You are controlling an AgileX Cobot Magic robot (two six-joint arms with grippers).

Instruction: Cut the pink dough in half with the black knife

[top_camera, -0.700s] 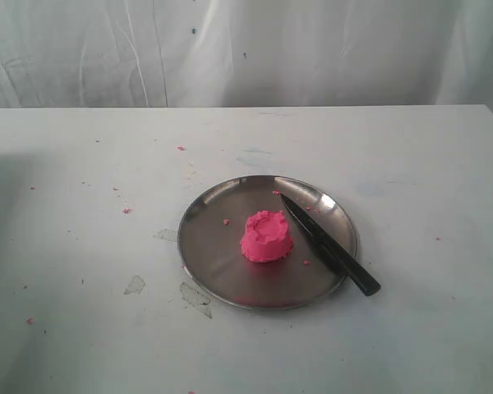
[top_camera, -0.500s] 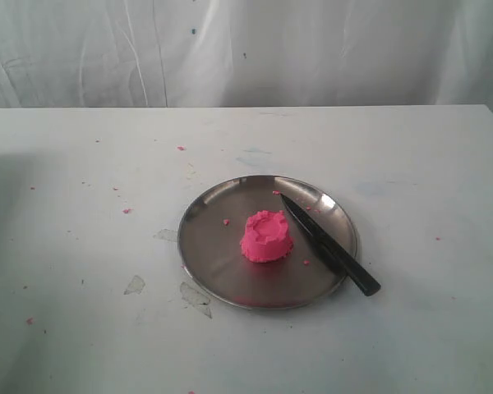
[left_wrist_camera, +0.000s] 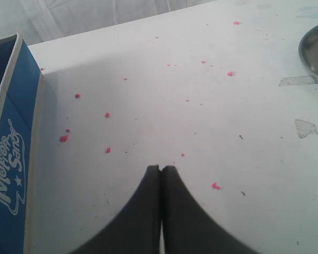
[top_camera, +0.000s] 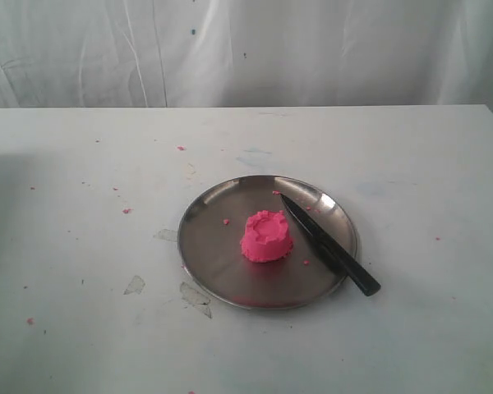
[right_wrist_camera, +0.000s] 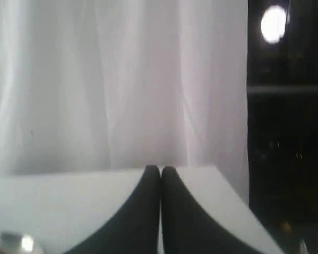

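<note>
The pink dough is a small cup-like mound in the middle of a round steel plate. The black knife lies across the plate's right side, point toward the back, handle over the front right rim. Neither arm shows in the exterior view. My left gripper is shut with nothing in it, above bare table dotted with pink crumbs; the plate's edge shows at that view's border. My right gripper is shut and empty, facing the white curtain past the table's edge.
A blue box stands beside the left gripper. Pink crumbs and peeled patches mark the white table. A white curtain hangs behind. A dark gap with a lamp shows past the curtain in the right wrist view.
</note>
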